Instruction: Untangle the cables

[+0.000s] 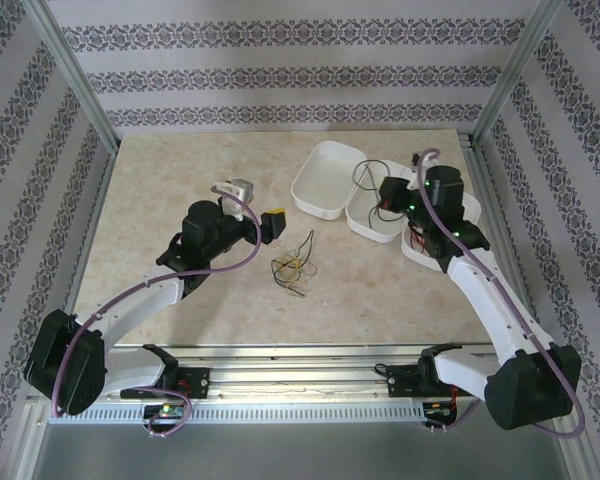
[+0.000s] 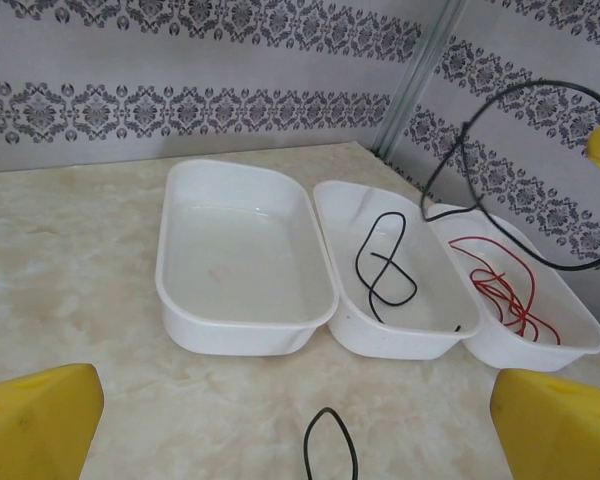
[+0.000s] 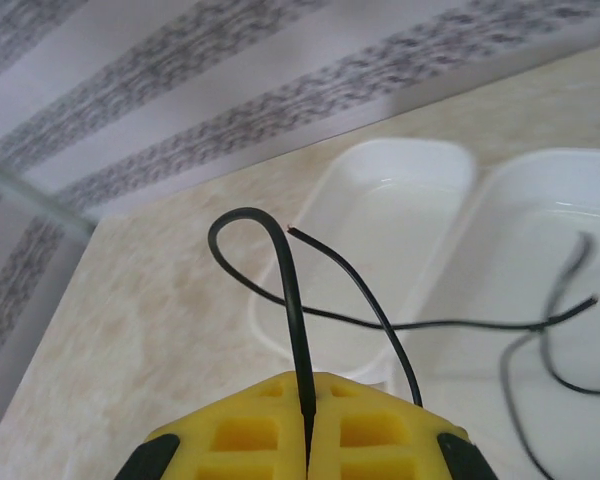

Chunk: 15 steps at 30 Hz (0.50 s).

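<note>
1. two jaw sets: right gripper (image 3: 307, 395) is pinched shut on a black cable (image 3: 292, 290), yellow fingers (image 3: 250, 430) touching.
2. left gripper (image 2: 298, 435) is wide open over the table (image 2: 80, 290).
3. held cable loops above the middle tray (image 2: 400, 342); a second black cable (image 2: 380, 265) lies in it.
4. red cable (image 2: 500, 285) lies in the right-hand tray (image 2: 525, 352).
5. yellow/olive tangle (image 1: 292, 268) sits on the table near the left gripper.

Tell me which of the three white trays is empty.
The leftmost tray: bare inside. The middle tray holds a black cable, the right tray a red cable.
</note>
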### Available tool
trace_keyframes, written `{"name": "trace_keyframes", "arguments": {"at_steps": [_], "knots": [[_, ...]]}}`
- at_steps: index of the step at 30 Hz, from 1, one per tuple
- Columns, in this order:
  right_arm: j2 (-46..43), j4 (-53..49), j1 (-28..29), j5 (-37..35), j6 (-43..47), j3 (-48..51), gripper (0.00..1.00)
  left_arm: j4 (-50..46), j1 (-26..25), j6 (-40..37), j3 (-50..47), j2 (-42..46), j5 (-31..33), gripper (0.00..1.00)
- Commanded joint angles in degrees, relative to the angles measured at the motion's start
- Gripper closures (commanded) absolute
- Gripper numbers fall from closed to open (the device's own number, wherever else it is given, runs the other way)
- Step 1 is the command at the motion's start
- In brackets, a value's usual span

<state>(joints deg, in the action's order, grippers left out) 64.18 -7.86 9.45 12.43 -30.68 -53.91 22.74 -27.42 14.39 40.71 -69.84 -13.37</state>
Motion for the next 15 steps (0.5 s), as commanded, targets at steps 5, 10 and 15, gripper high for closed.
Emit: {"name": "trace_keyframes", "arguments": {"at_steps": [5, 10, 15], "knots": [[-1.26, -4.97, -5.22, -2.67, -5.66, 0.96, 1.00, -1.38, -0.49, -0.69, -1.12, 1.25, 2.92, 0.01], [1.42, -5.00, -5.94, -3.93, -6.33, -0.07, 1.00, -2.88, -0.48, 0.28, -0.55, 0.64, 3.58, 0.01], [5.81, -5.10, -6.28, -6.38, -6.06, -1.84, 1.00, -4.94, -0.45, 0.37, -0.11, 0.50, 5.27, 0.01]]}}
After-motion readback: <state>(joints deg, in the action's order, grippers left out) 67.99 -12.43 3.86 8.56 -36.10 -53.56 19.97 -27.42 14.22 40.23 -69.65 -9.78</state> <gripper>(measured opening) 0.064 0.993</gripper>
